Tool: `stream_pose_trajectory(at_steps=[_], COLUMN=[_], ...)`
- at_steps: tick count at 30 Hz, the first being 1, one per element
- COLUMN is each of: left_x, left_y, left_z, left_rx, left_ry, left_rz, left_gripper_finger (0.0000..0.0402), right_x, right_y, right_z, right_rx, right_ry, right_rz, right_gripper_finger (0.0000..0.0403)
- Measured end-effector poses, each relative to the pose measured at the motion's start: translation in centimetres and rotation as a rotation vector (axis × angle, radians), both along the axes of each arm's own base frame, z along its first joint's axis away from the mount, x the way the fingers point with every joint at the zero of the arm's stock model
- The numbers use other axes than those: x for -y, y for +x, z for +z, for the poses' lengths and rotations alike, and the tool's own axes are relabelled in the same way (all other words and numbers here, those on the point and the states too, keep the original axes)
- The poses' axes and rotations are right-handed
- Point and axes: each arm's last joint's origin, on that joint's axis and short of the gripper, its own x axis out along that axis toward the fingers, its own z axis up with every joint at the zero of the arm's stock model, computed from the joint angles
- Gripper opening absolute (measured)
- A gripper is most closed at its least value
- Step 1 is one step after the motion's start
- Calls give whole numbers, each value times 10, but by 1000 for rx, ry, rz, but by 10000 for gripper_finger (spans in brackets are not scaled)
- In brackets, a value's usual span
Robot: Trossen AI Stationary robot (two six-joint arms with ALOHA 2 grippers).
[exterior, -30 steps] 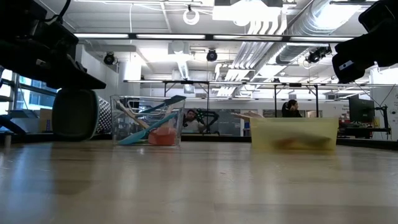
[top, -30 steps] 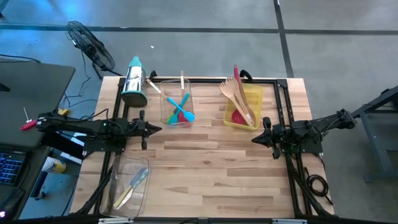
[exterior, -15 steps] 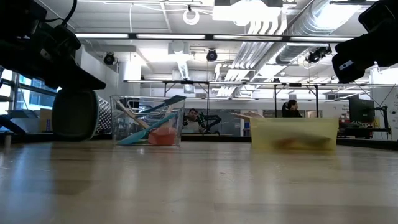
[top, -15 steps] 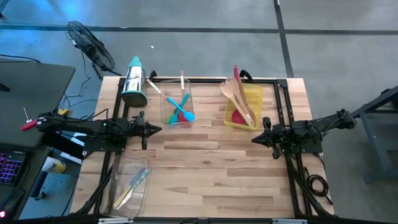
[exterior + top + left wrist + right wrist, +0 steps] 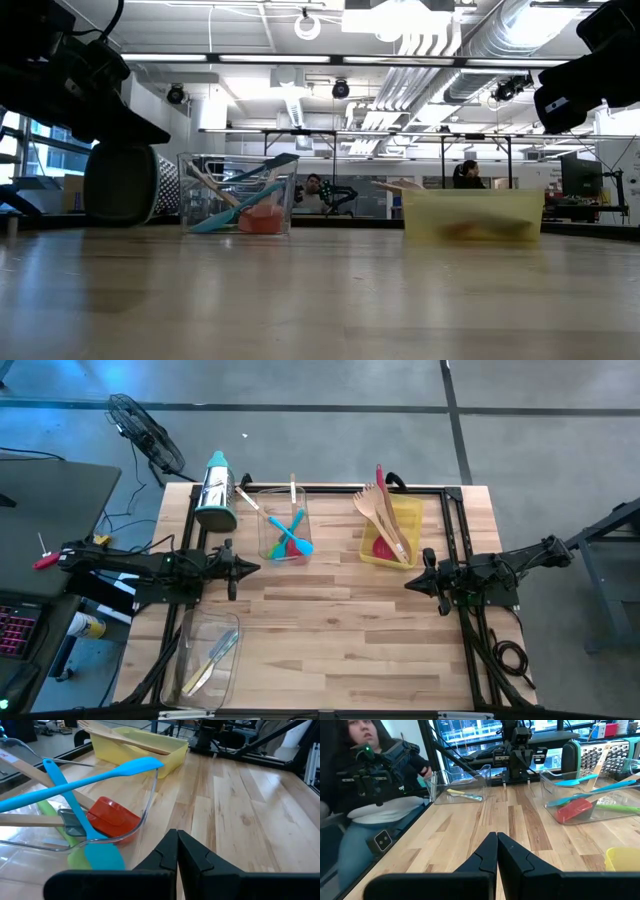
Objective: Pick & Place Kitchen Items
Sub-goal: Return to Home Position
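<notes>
Blue spatulas (image 5: 298, 530), a red one (image 5: 111, 818), a green one and wooden handles lie in a clear bin (image 5: 285, 528) at the table's far middle. Wooden spoons and forks (image 5: 385, 515) and a red spatula lean out of a yellow bin (image 5: 392, 532) at the far right. A pale utensil (image 5: 208, 663) lies in a clear bin (image 5: 208, 657) at the near left. My left gripper (image 5: 252, 568) is shut, held above the table on the near side of the far clear bin. My right gripper (image 5: 410, 584) is shut, on the near side of the yellow bin.
A steel box grater (image 5: 214, 493) with a teal top lies at the far left. A black frame runs along the table's far edge and both sides. A person (image 5: 375, 795) sits beyond the near edge. Bare wood (image 5: 340, 630) fills the middle and near right.
</notes>
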Motion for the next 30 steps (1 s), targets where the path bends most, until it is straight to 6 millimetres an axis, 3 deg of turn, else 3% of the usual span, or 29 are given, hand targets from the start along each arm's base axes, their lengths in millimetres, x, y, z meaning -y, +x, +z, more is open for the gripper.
stream_pose_trajectory(at_steps=[30], left_x=[0], left_y=[-2], left_z=[4], left_rx=[48], left_ry=[-4], left_rz=[0], left_gripper_finger=[0], right_x=[0], right_y=[0], right_z=[0], right_rx=[0], right_ry=[0], right_rz=[0], right_gripper_finger=[3])
